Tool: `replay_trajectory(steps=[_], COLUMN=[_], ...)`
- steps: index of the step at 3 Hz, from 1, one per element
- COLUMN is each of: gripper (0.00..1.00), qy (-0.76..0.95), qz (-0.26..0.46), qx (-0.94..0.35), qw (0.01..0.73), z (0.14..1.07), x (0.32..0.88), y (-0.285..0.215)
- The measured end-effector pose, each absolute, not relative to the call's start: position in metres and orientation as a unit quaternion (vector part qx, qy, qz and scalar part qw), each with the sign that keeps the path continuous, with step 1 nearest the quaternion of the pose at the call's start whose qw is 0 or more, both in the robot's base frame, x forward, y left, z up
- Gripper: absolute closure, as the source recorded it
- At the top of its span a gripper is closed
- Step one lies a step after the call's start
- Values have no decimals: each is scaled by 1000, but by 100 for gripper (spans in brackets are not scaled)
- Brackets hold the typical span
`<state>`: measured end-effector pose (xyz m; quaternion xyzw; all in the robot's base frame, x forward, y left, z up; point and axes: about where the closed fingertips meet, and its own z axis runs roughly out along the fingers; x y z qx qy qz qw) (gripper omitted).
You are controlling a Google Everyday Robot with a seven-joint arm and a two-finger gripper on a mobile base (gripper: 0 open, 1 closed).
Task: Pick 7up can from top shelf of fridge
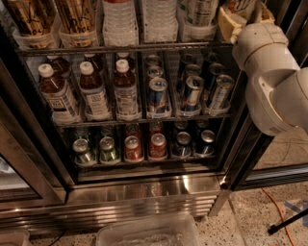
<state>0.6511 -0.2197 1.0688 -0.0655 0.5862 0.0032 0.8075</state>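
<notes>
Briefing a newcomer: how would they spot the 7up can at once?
In the fridge, follow the top shelf rightward past the clear water bottles. The 7up can stands there, between the gripper's fingers at the top right; unlike its neighbours it is silver-white with green lettering.

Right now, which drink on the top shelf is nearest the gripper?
The 7up can, silver-white with green lettering, right of the clear water bottles; the gripper's fingers are around it at the right end of the top shelf.

So the chunky white plastic robot arm (pixel 274 81) fills the right side, angled upward. Its cream-coloured gripper (pixel 230 23) sits top right, partly cut off.
</notes>
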Motion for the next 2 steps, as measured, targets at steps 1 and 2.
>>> replay_trajectory(steps=[1, 2], gripper=[100, 100], qy=[580, 569], qz=[4, 5], qx=[-61, -57], qw=[812, 820], z=[1073, 1082], x=[650, 650], y=[-221, -223])
